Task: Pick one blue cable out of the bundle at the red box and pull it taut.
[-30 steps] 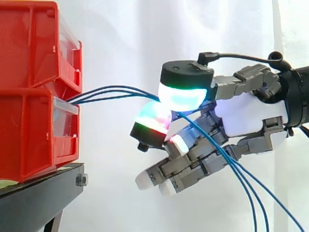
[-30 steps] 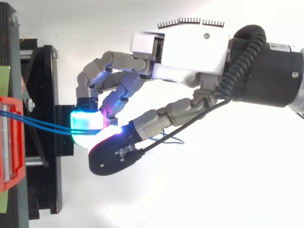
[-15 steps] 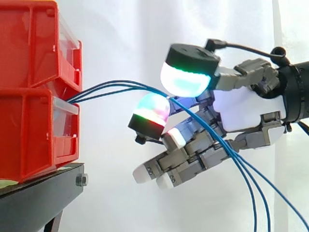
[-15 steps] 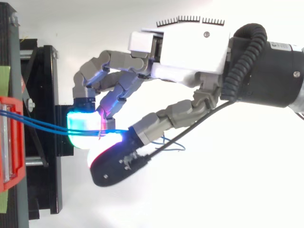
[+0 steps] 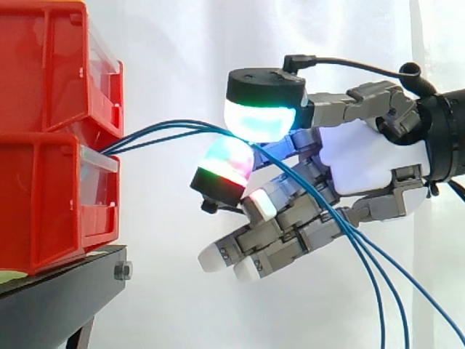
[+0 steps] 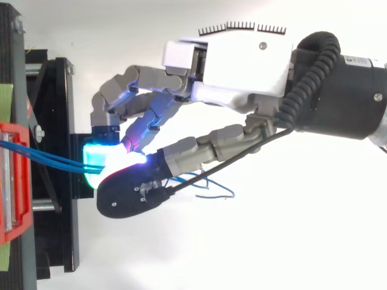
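Observation:
Three thin blue cables (image 5: 145, 137) come out between the two stacked red bins (image 5: 51, 189) at the left, arch rightward and then hang down to the lower right. My hand (image 5: 356, 163) reaches in from the right with its fingers curled. The green-glowing thumb pad (image 5: 258, 120) presses down over the red-and-green finger pad (image 5: 229, 160), and the cables run between the two. How many cables are pinched is hidden. From above, the cables (image 6: 48, 158) leave the red bin (image 6: 15, 181) and vanish under the thumb of the hand (image 6: 242, 60).
The bins rest on a black stand (image 5: 58, 291) whose edge juts toward the hand. A white curtain hangs behind. Slack cable loops (image 6: 211, 187) lie beneath the hand in the top view.
The thumb lifted away from the finger pad half a second ago. It has now shifted left toward the bins, closing over the cables again.

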Action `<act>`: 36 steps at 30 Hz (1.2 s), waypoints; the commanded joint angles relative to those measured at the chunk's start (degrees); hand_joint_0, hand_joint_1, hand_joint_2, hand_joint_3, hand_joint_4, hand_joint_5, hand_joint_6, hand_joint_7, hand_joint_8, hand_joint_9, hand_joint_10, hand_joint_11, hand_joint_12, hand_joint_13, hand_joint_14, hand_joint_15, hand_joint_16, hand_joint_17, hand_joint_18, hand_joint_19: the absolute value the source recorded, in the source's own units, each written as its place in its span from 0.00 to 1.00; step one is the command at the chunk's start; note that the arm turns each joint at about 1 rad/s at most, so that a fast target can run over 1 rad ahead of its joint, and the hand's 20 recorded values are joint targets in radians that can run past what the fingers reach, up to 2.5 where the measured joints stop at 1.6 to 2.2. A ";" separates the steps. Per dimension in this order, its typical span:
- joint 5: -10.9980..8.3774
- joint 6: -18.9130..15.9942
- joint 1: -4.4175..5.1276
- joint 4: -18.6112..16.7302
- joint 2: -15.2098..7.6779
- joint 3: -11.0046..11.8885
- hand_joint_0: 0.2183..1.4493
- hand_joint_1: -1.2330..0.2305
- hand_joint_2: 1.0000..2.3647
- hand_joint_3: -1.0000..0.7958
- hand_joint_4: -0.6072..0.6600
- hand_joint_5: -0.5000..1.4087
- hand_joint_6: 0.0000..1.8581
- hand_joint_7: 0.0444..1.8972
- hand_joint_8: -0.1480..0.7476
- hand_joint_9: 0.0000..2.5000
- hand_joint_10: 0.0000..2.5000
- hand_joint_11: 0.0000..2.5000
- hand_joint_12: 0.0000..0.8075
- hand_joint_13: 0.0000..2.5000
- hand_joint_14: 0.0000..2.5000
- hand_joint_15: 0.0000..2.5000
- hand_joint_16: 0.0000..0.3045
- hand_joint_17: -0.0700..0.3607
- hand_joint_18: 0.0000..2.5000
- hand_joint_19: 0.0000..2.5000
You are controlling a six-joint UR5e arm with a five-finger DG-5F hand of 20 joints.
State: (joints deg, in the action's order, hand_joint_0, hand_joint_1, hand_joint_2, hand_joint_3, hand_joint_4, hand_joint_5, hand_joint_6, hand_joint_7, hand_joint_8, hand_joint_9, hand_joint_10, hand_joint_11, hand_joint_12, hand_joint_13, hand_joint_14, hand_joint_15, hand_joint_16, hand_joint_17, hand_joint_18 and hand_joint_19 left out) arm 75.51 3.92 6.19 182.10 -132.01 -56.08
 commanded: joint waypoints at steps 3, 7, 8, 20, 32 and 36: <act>-0.01 0.12 0.05 -0.08 0.00 0.01 0.32 0.27 0.01 0.49 0.54 0.18 0.48 0.53 0.54 0.34 0.01 0.36 0.43 0.16 0.00 0.06 0.17 0.44 0.13 0.06; -0.01 -0.14 0.05 -0.08 0.00 0.01 0.33 0.23 0.01 0.47 0.53 0.17 0.48 0.52 0.53 0.33 0.01 0.36 0.42 0.15 0.00 0.06 0.17 0.43 0.12 0.06; -0.01 -0.14 0.05 -0.08 0.00 0.01 0.34 0.22 0.01 0.46 0.53 0.17 0.48 0.52 0.53 0.33 0.01 0.36 0.42 0.15 0.00 0.06 0.17 0.43 0.12 0.06; -0.01 -0.05 0.05 0.09 0.00 -0.08 0.35 0.17 0.01 0.42 0.58 0.16 0.47 0.51 0.52 0.27 0.01 0.33 0.43 0.12 0.00 0.05 0.17 0.43 0.12 0.05; -0.01 -0.14 0.05 0.09 0.00 0.01 0.25 0.25 0.00 0.28 0.61 0.16 0.46 0.48 0.55 0.28 0.01 0.32 0.45 0.13 0.00 0.05 0.18 0.45 0.13 0.07; -0.01 -0.14 0.05 0.09 0.00 -0.08 0.25 0.34 0.00 0.28 0.61 0.17 0.45 0.50 0.55 0.30 0.01 0.31 0.44 0.13 0.00 0.06 0.17 0.44 0.13 0.08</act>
State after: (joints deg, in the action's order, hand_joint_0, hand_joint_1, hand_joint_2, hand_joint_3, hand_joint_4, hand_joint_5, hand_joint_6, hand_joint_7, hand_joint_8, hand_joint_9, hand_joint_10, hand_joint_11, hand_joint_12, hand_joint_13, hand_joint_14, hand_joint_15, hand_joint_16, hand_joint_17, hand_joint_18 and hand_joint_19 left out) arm 75.50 3.78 6.24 182.17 -132.01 -56.12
